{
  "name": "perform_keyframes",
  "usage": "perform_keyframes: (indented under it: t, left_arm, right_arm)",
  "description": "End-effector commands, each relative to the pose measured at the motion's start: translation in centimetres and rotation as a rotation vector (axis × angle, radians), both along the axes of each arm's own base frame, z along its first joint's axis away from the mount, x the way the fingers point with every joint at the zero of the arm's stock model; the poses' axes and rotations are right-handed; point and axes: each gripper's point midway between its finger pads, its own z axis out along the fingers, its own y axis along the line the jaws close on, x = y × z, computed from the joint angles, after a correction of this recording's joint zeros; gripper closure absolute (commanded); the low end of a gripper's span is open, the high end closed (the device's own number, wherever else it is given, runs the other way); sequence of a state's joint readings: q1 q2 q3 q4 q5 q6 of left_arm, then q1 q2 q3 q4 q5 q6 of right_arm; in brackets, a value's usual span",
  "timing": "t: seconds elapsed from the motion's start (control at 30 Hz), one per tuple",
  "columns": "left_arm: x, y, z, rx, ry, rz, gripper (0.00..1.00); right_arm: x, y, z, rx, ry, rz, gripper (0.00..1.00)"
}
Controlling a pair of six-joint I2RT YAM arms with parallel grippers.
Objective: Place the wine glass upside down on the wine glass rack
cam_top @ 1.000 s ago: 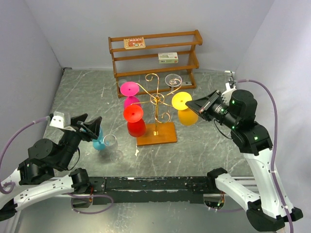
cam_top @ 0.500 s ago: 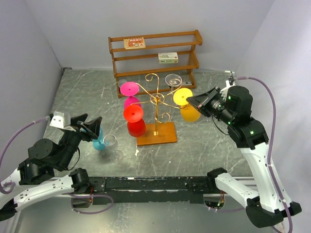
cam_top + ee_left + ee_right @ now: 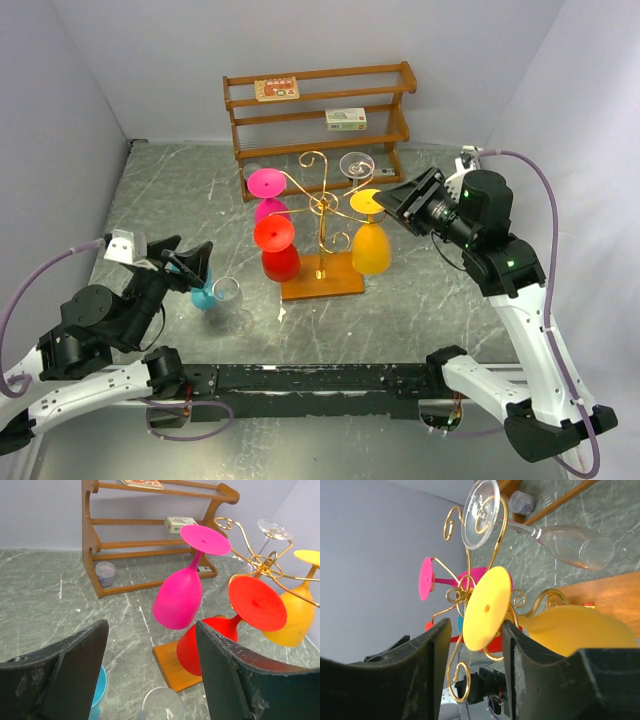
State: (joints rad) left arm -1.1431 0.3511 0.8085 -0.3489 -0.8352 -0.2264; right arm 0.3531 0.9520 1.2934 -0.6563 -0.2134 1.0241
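The yellow wine glass (image 3: pixel 370 246) hangs upside down from an arm of the gold wine glass rack (image 3: pixel 322 204), its foot (image 3: pixel 487 607) caught in the wire. My right gripper (image 3: pixel 402 203) stands open around that foot, with a gap beside the left finger (image 3: pixel 427 665). Pink (image 3: pixel 266 186), red (image 3: pixel 276 247) and clear (image 3: pixel 356 165) glasses also hang on the rack. My left gripper (image 3: pixel 151 630) is open and holds nothing, above a blue glass (image 3: pixel 203 293) and a clear glass (image 3: pixel 230 296) standing on the table.
A brown three-tier wooden shelf (image 3: pixel 318 112) with two small boxes stands behind the rack. The rack's square wooden base (image 3: pixel 322 276) lies mid-table. A small cup (image 3: pixel 105 573) sits under the shelf. Grey walls close in left and right.
My right gripper has opened off the yellow glass, and the glass has swung down to hang from the rack arm. The left gripper has opened slightly wider.
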Motion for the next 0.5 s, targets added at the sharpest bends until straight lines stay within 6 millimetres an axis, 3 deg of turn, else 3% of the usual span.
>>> perform_keyframes:
  t: [0.0, 0.23, 0.47]
  left_arm:
    - [-0.2, -0.3, -0.5, 0.009, 0.051, -0.012, 0.19]
    - [-0.7, -0.7, -2.2, 0.043, 0.214, -0.003, 0.2]
    - [-1.0, -0.2, -5.3, 0.084, 0.339, 0.053, 0.25]
  right_arm:
    - [-0.8, -0.5, 1.8, -0.004, -0.069, 0.002, 0.53]
    - [-0.9, -1.6, 0.9, -0.057, -0.056, -0.042, 0.43]
    - [-1.1, -3.5, 1.1, -0.137, -0.115, -0.109, 0.42]
